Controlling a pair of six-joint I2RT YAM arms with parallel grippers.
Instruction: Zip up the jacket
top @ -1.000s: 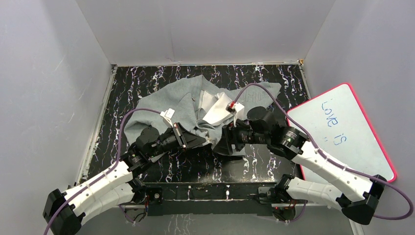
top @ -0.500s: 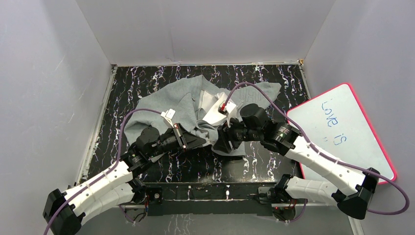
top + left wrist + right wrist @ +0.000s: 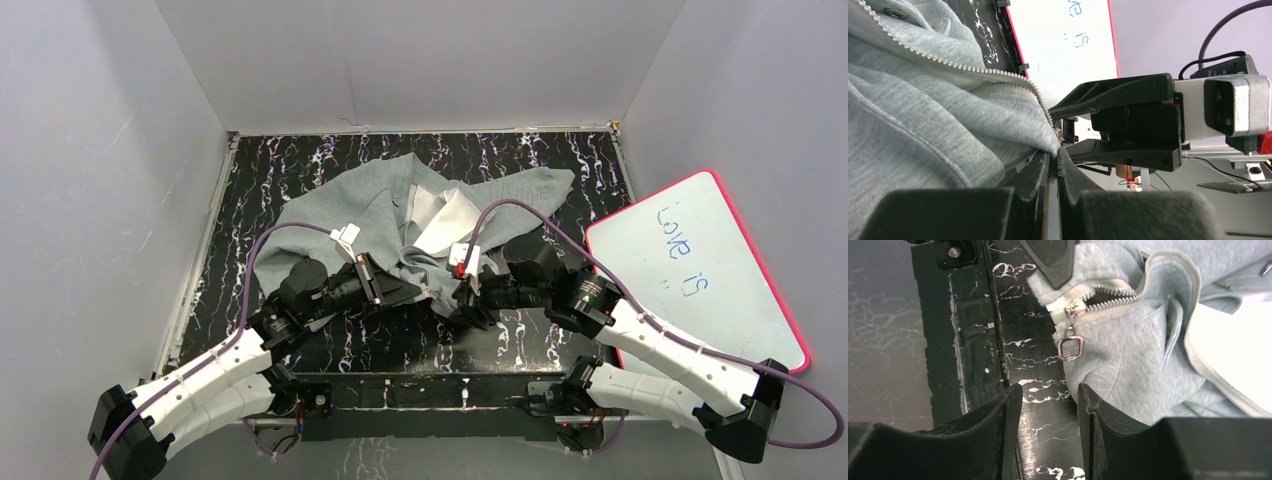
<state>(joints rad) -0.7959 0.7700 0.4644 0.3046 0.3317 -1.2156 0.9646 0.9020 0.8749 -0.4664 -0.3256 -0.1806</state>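
In the right wrist view, the right end effector (image 3: 1048, 405) is released: its two fingers stand apart over the black table (image 3: 973, 365) with nothing between them. The pull ring (image 3: 1070, 347) hangs from the slider (image 3: 1071, 310) at the bottom corner of the grey jacket (image 3: 1128, 355), just ahead of the fingers and a little to one side of the gap. I think the main danger is here. If the fingers close on this line, they may catch only fleece or press the ring flat, and the slider will not follow.

In the left wrist view, the left end effector (image 3: 1054, 162) is clenched on the hem of the jacket, beside the zipper teeth (image 3: 948, 62). Only a thin edge of cloth seems to be inside, though the fingertips partly hide it. A hard pull on the slider may draw this corner out, and then the jacket would slide instead of closing.

In the top view, the jacket lies crumpled and open in the middle of the table, with both end effectors at its near edge. Compared with one second ago, the right end effector has turned and moved down a little, almost on the spot. The left arm and the jacket have stayed in place.
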